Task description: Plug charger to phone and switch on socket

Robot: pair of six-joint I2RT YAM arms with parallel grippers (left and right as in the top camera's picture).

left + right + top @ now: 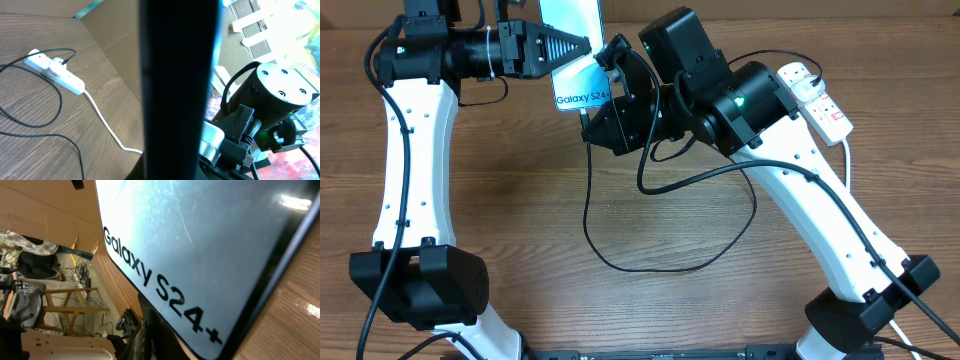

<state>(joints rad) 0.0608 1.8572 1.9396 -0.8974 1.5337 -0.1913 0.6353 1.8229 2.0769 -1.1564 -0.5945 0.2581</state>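
Left gripper clamped phone upright, likely steadying for insertion; right gripper at lower edge, closed.

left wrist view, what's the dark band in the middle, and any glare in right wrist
Left wrist: a dark thing against the lens, out of focus; the socket behind is sharp. Right wrist: small glare spot top right on the phone.

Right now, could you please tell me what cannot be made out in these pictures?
- Overhead: the phone port can't be seen.
- Overhead: the socket switches are too small to read.
- Left wrist: a blurred dark bar hides the left gripper, so its grip is unclear.
- Overhead: the frame's top edge cuts off the phone.
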